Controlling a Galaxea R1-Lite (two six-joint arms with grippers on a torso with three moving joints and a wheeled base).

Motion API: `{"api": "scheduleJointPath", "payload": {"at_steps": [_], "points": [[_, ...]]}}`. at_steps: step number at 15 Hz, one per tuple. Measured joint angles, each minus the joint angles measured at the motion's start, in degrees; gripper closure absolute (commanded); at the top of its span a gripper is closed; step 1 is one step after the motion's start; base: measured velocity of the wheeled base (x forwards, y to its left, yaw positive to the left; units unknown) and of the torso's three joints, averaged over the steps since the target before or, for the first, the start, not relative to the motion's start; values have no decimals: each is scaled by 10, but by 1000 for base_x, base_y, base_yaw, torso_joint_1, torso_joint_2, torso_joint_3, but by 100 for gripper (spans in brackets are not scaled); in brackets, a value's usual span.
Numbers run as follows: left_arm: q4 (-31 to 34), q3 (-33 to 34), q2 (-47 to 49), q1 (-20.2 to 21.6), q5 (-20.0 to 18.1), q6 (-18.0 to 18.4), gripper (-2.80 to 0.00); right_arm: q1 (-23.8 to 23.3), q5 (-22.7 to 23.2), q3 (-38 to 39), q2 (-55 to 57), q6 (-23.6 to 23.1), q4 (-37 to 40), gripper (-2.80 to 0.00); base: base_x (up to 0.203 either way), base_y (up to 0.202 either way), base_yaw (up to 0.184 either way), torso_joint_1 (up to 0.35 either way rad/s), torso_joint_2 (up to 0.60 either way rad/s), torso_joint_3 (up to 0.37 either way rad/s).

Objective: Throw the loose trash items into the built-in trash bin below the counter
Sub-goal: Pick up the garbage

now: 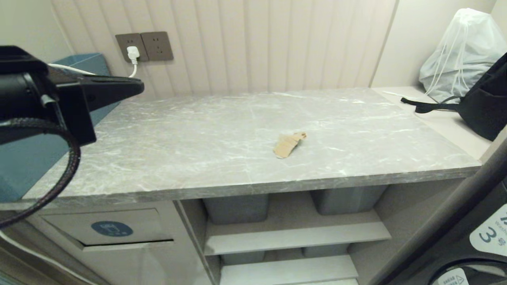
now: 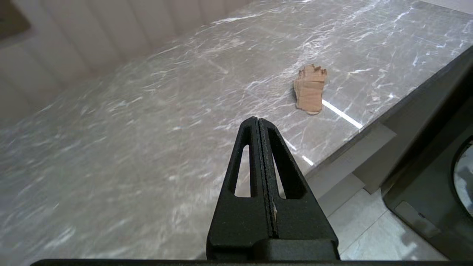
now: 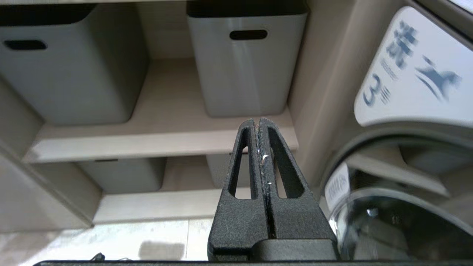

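Observation:
One tan kraft paper scrap [image 1: 288, 144] lies on the grey marble counter [image 1: 222, 134], right of its middle and near the front edge; the left wrist view shows the scrap [image 2: 310, 88] too. My left gripper [image 1: 136, 87] hovers above the counter's left end, shut and empty, well left of the scrap. In the left wrist view its fingertips [image 2: 257, 121] press together. The built-in trash bin [image 1: 107, 229] sits under the counter at the left, its flap with a blue oval sticker. My right gripper [image 3: 257, 121] hangs shut and empty, low before the shelves.
A teal box [image 1: 23, 158] stands at the counter's left end. A white plastic bag [image 1: 459, 51] and a black bag [image 1: 483, 103] rest at the right. Grey tubs [image 3: 244, 62] sit on beige shelves [image 1: 293, 237]. A washing machine [image 1: 467, 245] stands at the right.

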Motion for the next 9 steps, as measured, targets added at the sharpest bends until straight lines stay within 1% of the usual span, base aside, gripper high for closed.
{"api": "scheduleJointPath", "payload": {"at_steps": [3, 4, 5, 6, 7, 9], "points": [[2, -8, 28, -6, -70, -9, 0, 0, 0, 0, 0, 0, 0, 0, 0, 0, 0, 0, 0, 0], [7, -12, 44, -11, -89, -15, 0, 0, 0, 0, 0, 0, 0, 0, 0, 0, 0, 0, 0, 0], [19, -19, 65, -18, -99, -20, 0, 0, 0, 0, 0, 0, 0, 0, 0, 0, 0, 0, 0, 0], [30, -29, 86, -24, -102, -23, -193, 0, 0, 0, 0, 0, 0, 0, 0, 0, 0, 0, 0, 0], [42, -42, 110, -32, -104, -26, -280, 0, 0, 0, 0, 0, 0, 0, 0, 0, 0, 0, 0, 0], [50, -84, 167, -44, -105, -27, -280, 0, 0, 0, 0, 0, 0, 0, 0, 0, 0, 0, 0, 0]]}}
